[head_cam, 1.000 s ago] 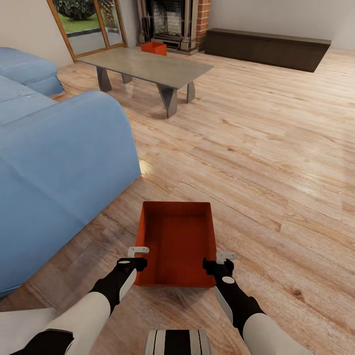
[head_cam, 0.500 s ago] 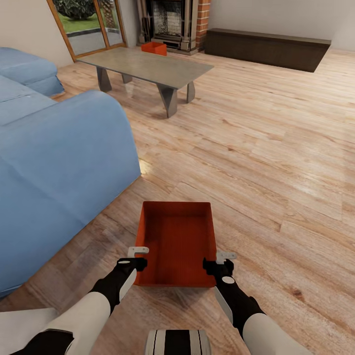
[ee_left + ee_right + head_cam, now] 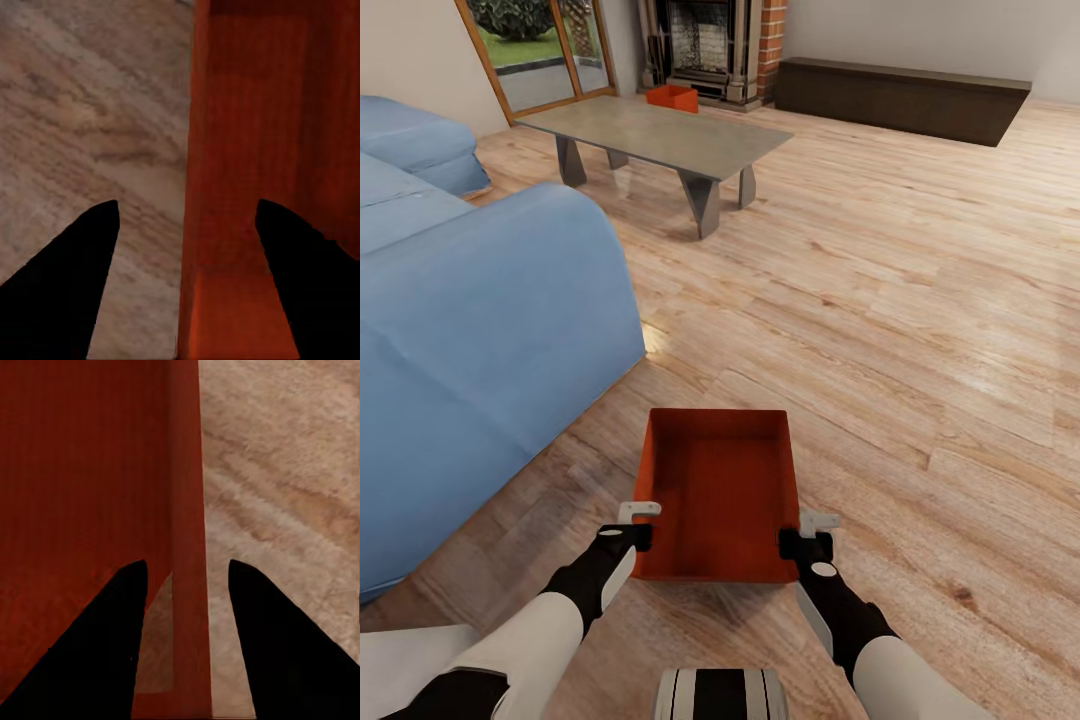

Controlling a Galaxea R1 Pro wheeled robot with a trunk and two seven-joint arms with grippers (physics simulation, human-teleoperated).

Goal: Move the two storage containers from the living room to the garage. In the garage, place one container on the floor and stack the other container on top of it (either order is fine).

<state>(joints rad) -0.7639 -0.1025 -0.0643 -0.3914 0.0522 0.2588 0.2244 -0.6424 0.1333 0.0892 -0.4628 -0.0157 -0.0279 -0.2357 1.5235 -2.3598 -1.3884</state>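
head view: a red-orange open-top bin (image 3: 720,495) sits low in the middle, over the light wood floor (image 3: 920,300). the left gripper (image 3: 635,524) is at the bin's 9 o'clock side near its close corner, the right gripper (image 3: 810,532) at its 3 o'clock side. a blue sofa (image 3: 470,350) lies at 10 o'clock of the bin. a low grey table (image 3: 660,135) stands at 12 o'clock, far off, and a second bin (image 3: 672,97) shows just past it, before the brick fireplace (image 3: 720,45).

left wrist view: the two dark fingers (image 3: 60,292) straddle the bin's side wall (image 3: 196,187), spread wide with a gap on each side, not clenched.

right wrist view: the fingers (image 3: 281,645) sit closer about the other wall (image 3: 187,547), one inside the bin and one outside. i cannot tell whether they press it.
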